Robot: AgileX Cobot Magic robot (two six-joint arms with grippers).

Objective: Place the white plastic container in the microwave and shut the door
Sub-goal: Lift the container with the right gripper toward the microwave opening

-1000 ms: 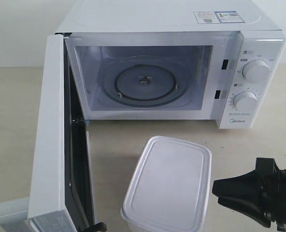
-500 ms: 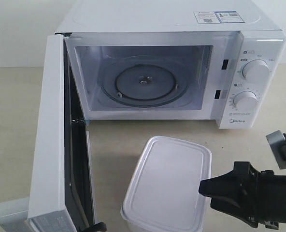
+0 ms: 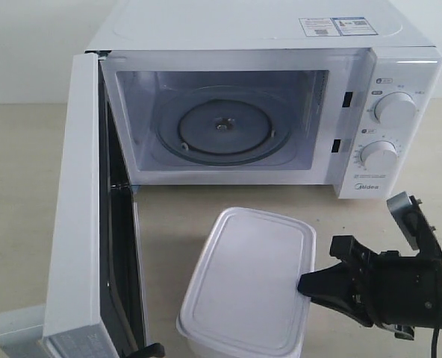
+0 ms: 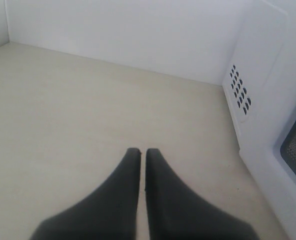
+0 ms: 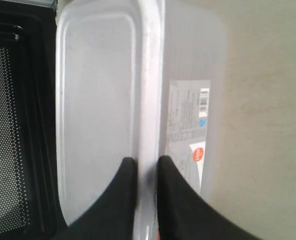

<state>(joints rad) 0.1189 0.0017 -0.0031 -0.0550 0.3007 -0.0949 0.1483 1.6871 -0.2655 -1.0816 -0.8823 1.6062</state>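
– Gripping what, that right gripper point(image 3: 304, 285)?
– Its jaws pinch the lid rim on the right side of the container point(image 3: 247, 280), probably because the box is too wide to span. The container sits on the table point(image 3: 176, 216), lower centre, in front of the microwave point(image 3: 243, 30).
– And the door point(image 3: 75, 209)?
– It's swung wide at left, so the turntable point(image 3: 222, 127) is free to take the box. The left gripper point(image 4: 142, 152) hangs closed on nothing.
– What's different from half a second ago?
– The right gripper has pushed in leftward, and the container has slid a little left with it.
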